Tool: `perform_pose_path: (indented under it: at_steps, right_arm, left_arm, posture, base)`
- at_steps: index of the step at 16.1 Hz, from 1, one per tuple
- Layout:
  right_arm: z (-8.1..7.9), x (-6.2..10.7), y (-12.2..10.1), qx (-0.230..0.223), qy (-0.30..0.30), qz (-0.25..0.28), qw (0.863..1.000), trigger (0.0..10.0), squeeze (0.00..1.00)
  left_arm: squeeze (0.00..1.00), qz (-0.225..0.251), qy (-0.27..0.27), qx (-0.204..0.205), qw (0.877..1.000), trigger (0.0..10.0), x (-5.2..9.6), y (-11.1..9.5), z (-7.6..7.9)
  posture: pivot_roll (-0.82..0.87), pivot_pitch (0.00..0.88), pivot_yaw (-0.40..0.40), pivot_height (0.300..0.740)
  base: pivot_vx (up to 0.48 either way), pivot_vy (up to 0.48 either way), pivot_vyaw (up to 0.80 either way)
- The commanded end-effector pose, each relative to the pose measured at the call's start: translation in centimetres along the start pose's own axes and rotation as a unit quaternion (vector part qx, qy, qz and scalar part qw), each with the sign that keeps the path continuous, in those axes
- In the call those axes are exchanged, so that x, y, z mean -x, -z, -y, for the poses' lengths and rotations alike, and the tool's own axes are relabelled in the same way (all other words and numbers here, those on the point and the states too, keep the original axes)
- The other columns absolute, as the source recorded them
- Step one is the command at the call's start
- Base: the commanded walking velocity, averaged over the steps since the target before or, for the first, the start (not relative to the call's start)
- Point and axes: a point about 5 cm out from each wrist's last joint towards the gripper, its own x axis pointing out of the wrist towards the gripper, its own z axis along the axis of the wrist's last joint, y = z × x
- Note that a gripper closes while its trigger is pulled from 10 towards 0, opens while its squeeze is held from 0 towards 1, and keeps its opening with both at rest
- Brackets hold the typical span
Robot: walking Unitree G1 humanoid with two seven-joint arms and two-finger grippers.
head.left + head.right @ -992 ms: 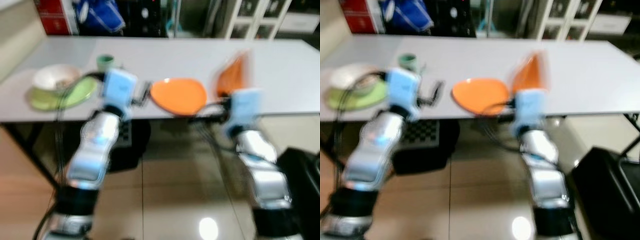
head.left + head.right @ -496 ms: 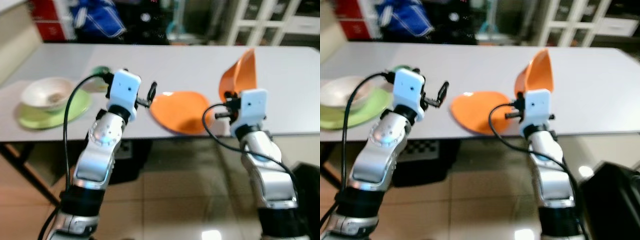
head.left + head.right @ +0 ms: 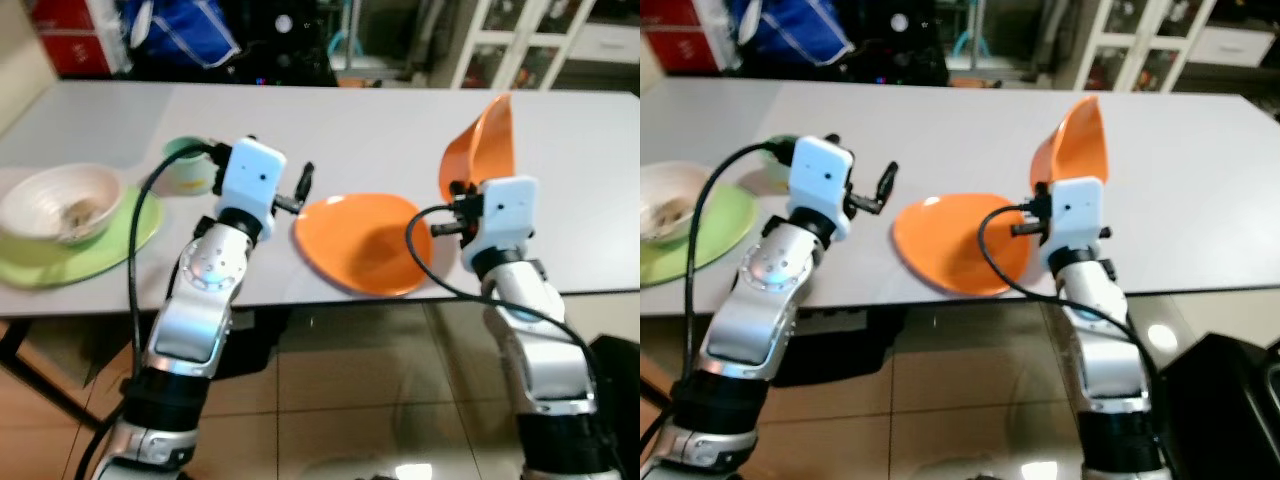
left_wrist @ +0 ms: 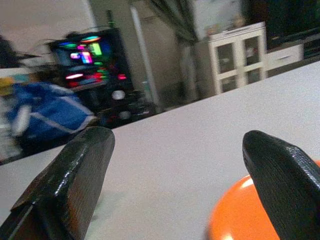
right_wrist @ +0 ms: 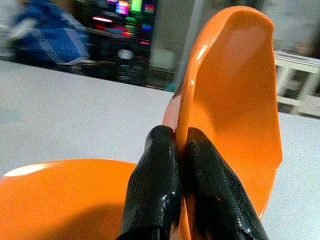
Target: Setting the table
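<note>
An orange plate [image 3: 362, 240] lies flat near the front edge of the grey table [image 3: 330, 130]. My right gripper [image 5: 176, 150] is shut on the rim of an orange bowl [image 3: 480, 150], holding it on edge above the table, just right of the plate. My left gripper [image 3: 295, 195] stands open and empty above the table at the plate's left edge; its black fingers [image 4: 75, 170] are spread wide with mostly bare table in view between them. A white bowl [image 3: 58, 200] sits on a green plate [image 3: 85, 245] at the left, with a green cup [image 3: 185, 165] behind.
The table's front edge runs just below the orange plate, with tiled floor [image 3: 330, 380] beneath. A blue bag [image 3: 175, 35] and red boxes [image 3: 65, 35] lie beyond the far edge, a white cabinet [image 3: 520, 40] at the back right. A black object [image 3: 1230, 390] stands on the floor at right.
The camera has come closer to the table and the blur has gone. The right gripper still holds the orange bowl on edge; the left gripper stays open beside the plate.
</note>
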Motion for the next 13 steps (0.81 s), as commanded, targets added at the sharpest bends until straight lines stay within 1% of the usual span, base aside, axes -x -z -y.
perform_pose_path:
  at_steps: [1,13]
  right_arm:
    - [0.03,-0.10,-1.48,0.004,-0.002,0.031,1.000,10.0,0.00]
    - [0.06,0.16,-1.41,0.007,-0.011,0.021,1.000,10.0,0.00]
  left_arm:
    - [0.00,0.000,0.000,-0.003,1.000,10.0,0.03,-0.24,0.01]
    - [0.00,-0.011,-0.005,-0.002,1.000,10.0,0.42,-0.07,0.25]
  posture:
    - [0.01,0.000,-0.032,0.740]
    - [0.01,0.000,-0.056,0.740]
  base:
    - [0.000,0.000,0.00]
    - [0.000,0.000,0.00]
